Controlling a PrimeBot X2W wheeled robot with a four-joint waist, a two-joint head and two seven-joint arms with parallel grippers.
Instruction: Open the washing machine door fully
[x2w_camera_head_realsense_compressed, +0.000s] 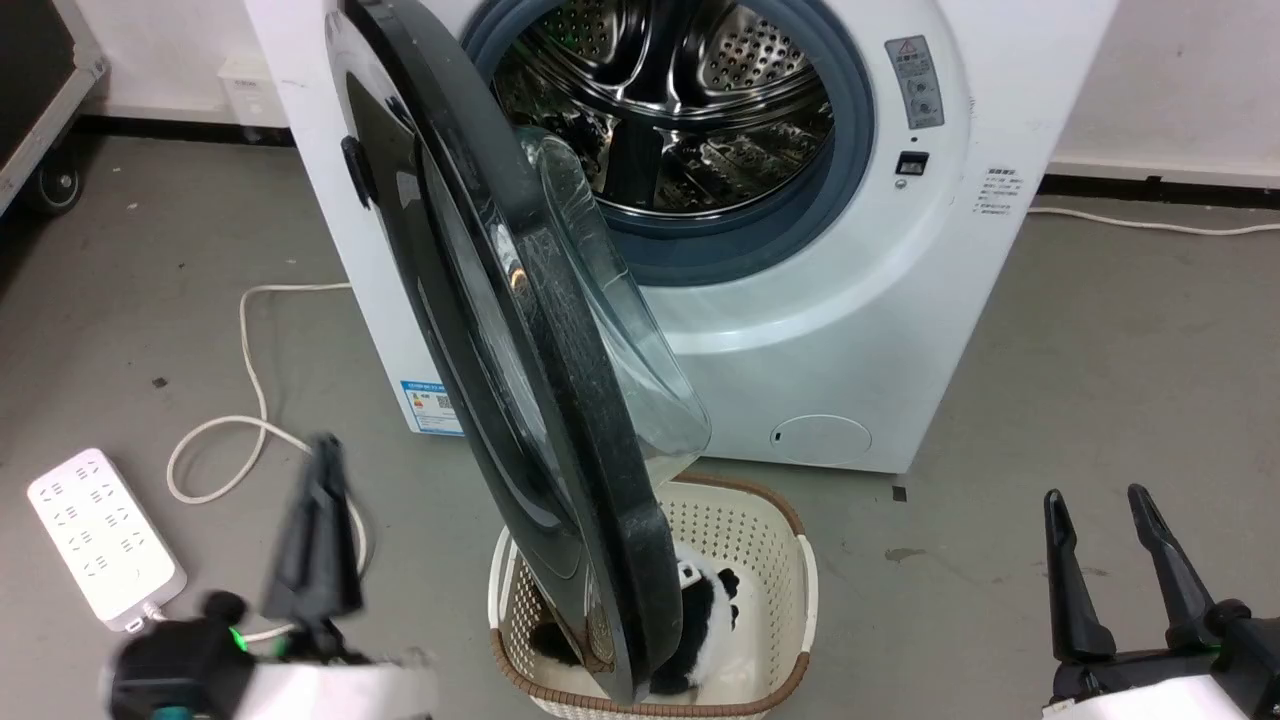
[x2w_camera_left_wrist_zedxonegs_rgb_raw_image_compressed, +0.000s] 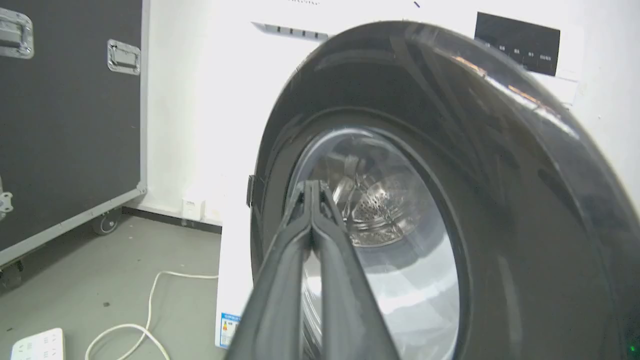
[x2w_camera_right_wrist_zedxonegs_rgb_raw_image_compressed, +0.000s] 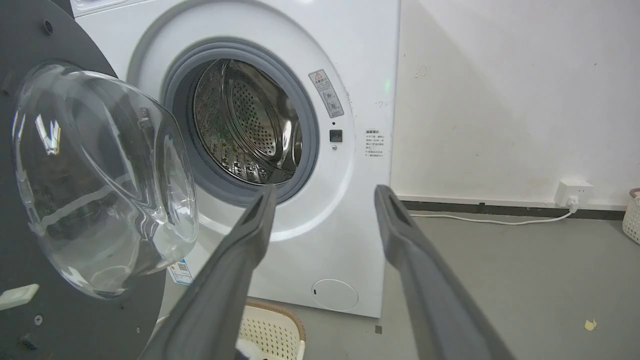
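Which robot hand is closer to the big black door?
Left. The left gripper, shut, points at the washing machine door from its outer side; the right gripper, open, is farther off on the glass-bowl side.

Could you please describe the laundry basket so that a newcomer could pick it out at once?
Find the white washing machine and look to the floor before it, beneath the low edge of its black door. There stands a cream basket with perforated walls and a brown woven rim, a black-and-white soft toy inside; the white power strip to its left has neither.
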